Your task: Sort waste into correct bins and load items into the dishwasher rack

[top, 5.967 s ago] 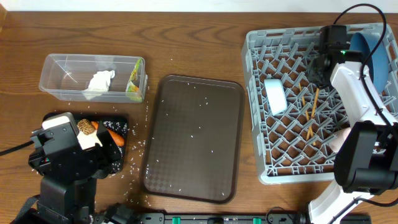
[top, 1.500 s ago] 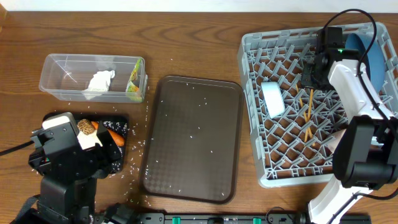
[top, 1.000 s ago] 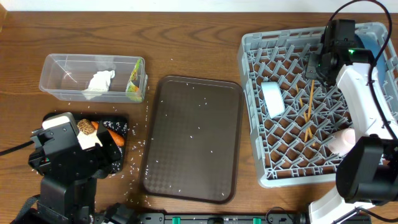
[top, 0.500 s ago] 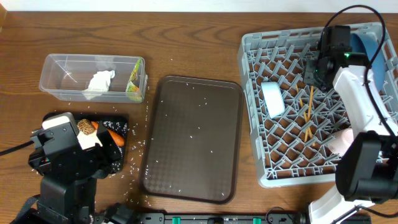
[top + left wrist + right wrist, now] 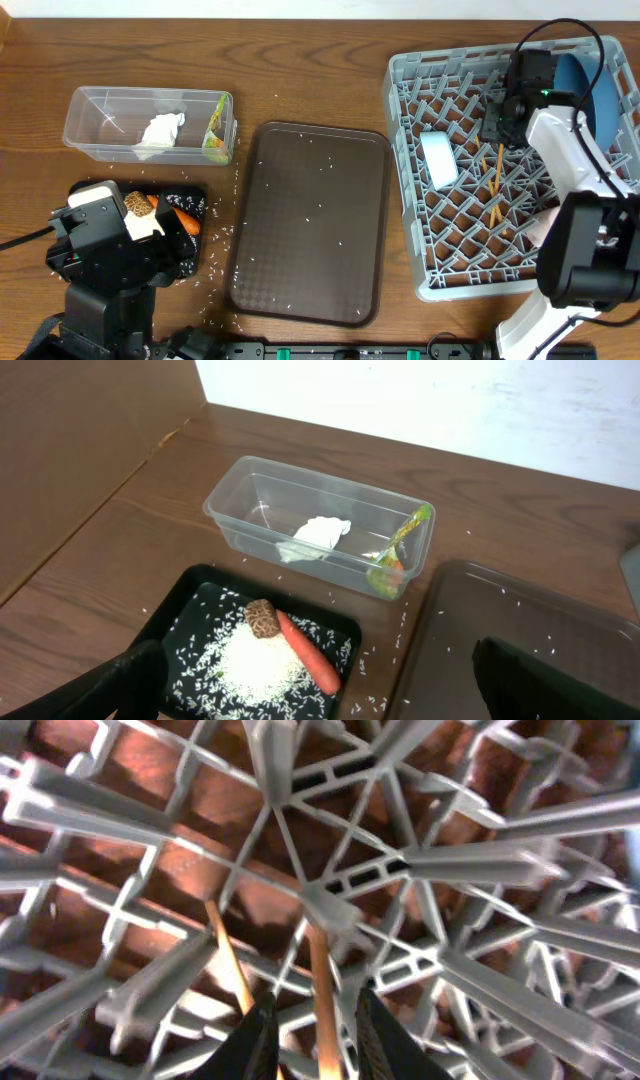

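Compared with a second earlier, the right gripper (image 5: 497, 132) had moved slightly to the left over the dishwasher rack (image 5: 470, 283), and it hung over the pair of thin wooden chopsticks (image 5: 322, 985). Its wrist view showed the two fingers a narrow gap apart, with one chopstick running up between them and a sliver of space on either side, so nothing looked gripped. The second chopstick lay just to the left, and both rested on the grey lattice. Also in the rack were the small white bowl (image 5: 438, 160), left of the chopsticks, the large dark-blue dish (image 5: 580, 90), on edge near the far right corner, and the pale-pink cup (image 5: 543, 224), partly hidden by the right arm. The left gripper (image 5: 325, 690) hovered with its fingers spread wide and empty above the shallow black tray (image 5: 190, 610), which held the orange carrot (image 5: 308, 653), the small brown food lump (image 5: 261, 615) and a heap of white rice grains (image 5: 250, 665). Beyond it, the clear plastic tub (image 5: 100, 100) contained the crumpled white napkin (image 5: 162, 130) and, at its right end, the yellow-green snack wrapper (image 5: 216, 135). Between the bins and the rack sat the brown serving tray (image 5: 310, 220), which was speckled with stray rice. More grains were scattered on the wooden table (image 5: 320, 60) beside it.
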Robot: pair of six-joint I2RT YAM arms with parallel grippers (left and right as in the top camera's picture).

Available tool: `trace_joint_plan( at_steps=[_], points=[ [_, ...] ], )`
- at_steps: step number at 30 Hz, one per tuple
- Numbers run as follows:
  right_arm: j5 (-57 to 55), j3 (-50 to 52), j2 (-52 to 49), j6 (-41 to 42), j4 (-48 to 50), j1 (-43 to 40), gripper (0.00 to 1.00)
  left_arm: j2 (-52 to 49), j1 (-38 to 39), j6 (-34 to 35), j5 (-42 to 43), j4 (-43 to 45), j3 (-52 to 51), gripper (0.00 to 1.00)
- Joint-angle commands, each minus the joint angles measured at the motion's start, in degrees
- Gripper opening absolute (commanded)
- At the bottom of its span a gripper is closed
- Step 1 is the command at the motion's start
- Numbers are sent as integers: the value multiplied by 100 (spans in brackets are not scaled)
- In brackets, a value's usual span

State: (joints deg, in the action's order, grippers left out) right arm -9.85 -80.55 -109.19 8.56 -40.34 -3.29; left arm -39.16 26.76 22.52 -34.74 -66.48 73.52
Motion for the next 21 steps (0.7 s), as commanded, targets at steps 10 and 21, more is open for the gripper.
trace_joint_plan(
  at_steps=[10,21],
  points=[
    [-61,-87,247,55,79,-37,1,-7,-24,52,-85,-15,15,98],
    [306,-111,868,-313,216,44,1,-7,-24,52,-85,-15,15,98]
  ],
)
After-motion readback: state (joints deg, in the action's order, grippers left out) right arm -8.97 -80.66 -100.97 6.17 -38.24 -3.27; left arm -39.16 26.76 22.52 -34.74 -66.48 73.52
